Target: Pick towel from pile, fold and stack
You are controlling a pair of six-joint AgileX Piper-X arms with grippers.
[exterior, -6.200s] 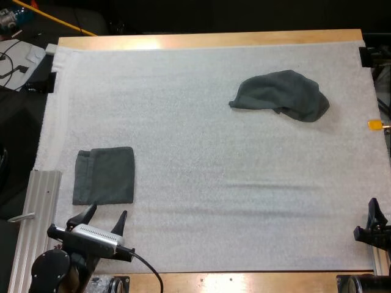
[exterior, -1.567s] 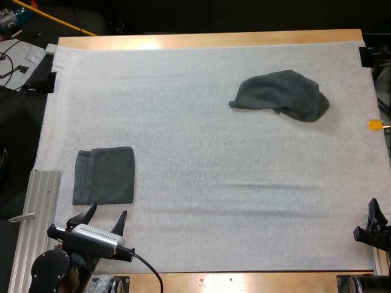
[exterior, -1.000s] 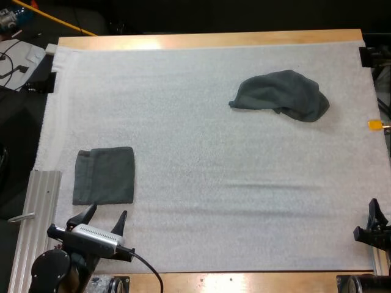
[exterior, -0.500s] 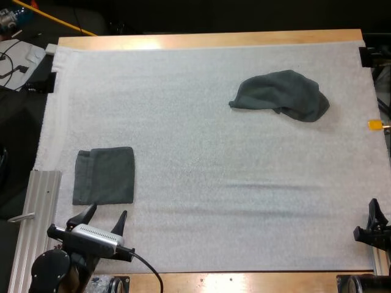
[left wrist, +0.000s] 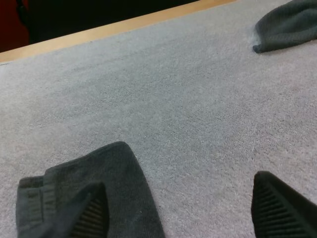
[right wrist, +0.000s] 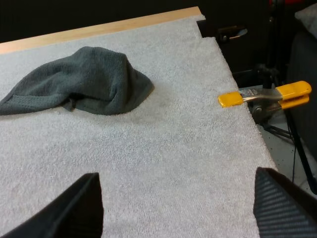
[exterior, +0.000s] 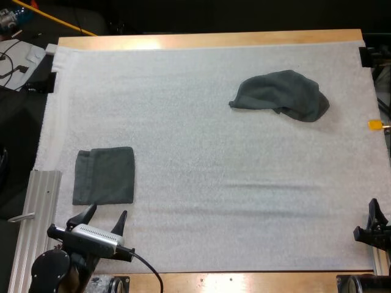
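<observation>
A crumpled dark grey-green towel (exterior: 281, 95) lies on the white mat (exterior: 201, 152) at the far right; the right wrist view has this crumpled towel (right wrist: 81, 82) well ahead of the fingers. A folded towel (exterior: 104, 176) lies flat at the near left. My left gripper (exterior: 103, 219) hovers just in front of the folded towel (left wrist: 94, 198), open, one fingertip over the towel's near edge. My right gripper (exterior: 372, 218) hovers at the mat's near right edge, open (right wrist: 178, 208) with nothing between its fingers.
A ribbed metal rail (exterior: 33, 226) runs along the mat's near left side. A yellow clamp (right wrist: 267, 96) grips the mat's right edge. The wooden table edge (exterior: 208, 39) borders the far side.
</observation>
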